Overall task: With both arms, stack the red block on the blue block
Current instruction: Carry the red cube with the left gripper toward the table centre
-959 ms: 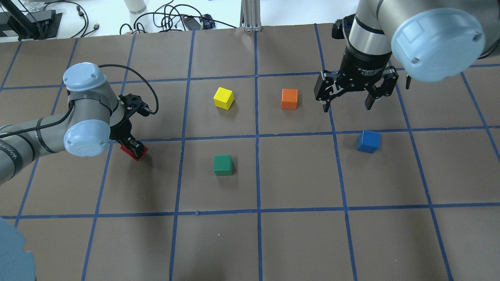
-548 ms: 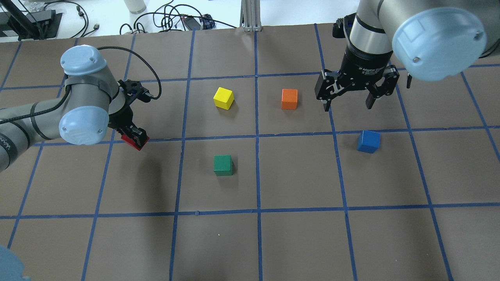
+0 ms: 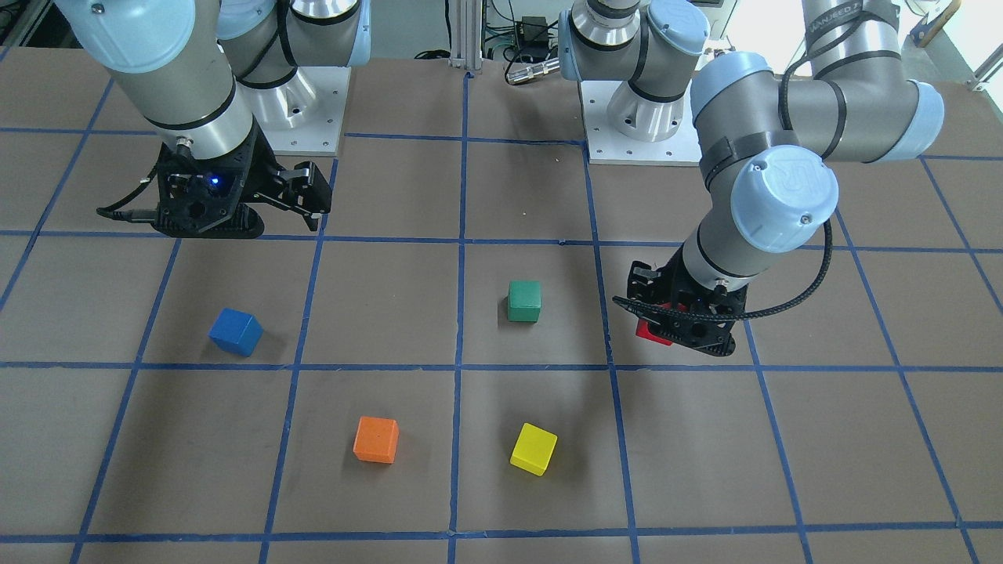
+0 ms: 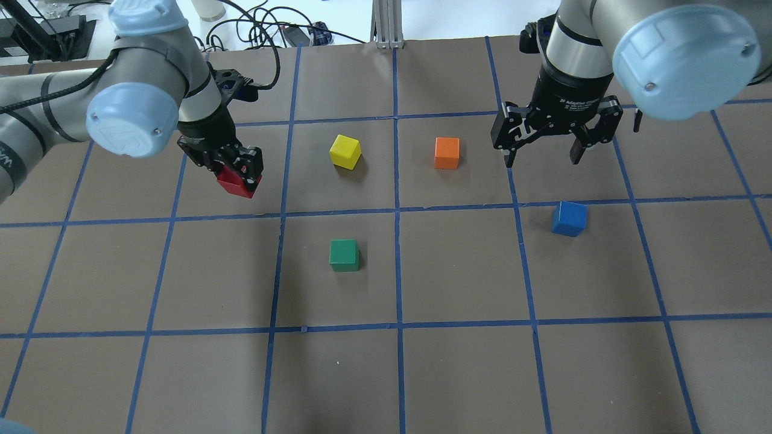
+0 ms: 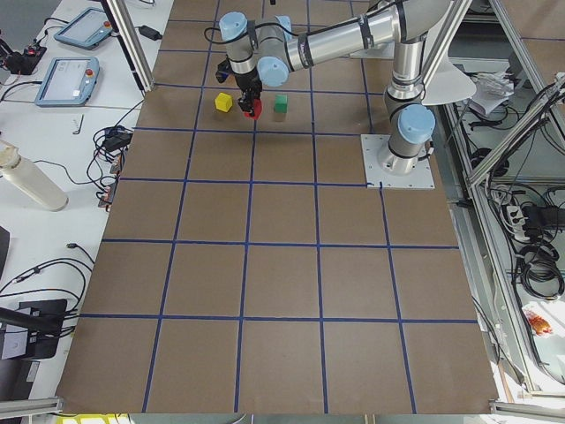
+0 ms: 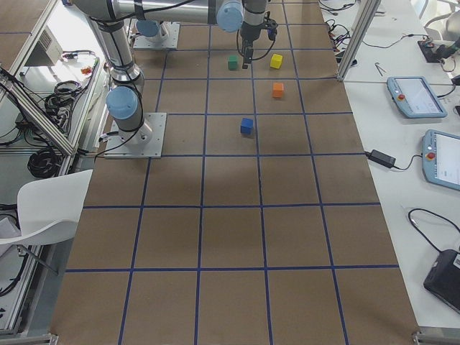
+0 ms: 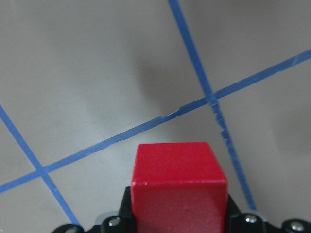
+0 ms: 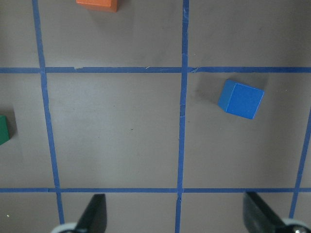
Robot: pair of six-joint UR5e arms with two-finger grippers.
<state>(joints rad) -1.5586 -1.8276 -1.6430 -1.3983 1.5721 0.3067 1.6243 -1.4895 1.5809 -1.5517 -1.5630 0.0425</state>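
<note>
The red block (image 4: 236,182) is held off the table in my left gripper (image 4: 239,174), which is shut on it. It fills the bottom of the left wrist view (image 7: 179,187) and shows under the gripper in the front view (image 3: 647,331). The blue block (image 4: 569,218) lies on the table at the right, also in the right wrist view, but at the left in the front view (image 3: 235,331). My right gripper (image 4: 542,159) hangs open and empty above the table, just beyond the blue block.
A green block (image 4: 344,255) lies near the middle. A yellow block (image 4: 345,151) and an orange block (image 4: 447,153) lie farther back, between the two grippers. Cables and gear lie past the table's far edge (image 4: 241,27).
My left gripper has lifted the red block off the table and carried it up, away from the robot and a little to the right. The right arm has barely moved.
</note>
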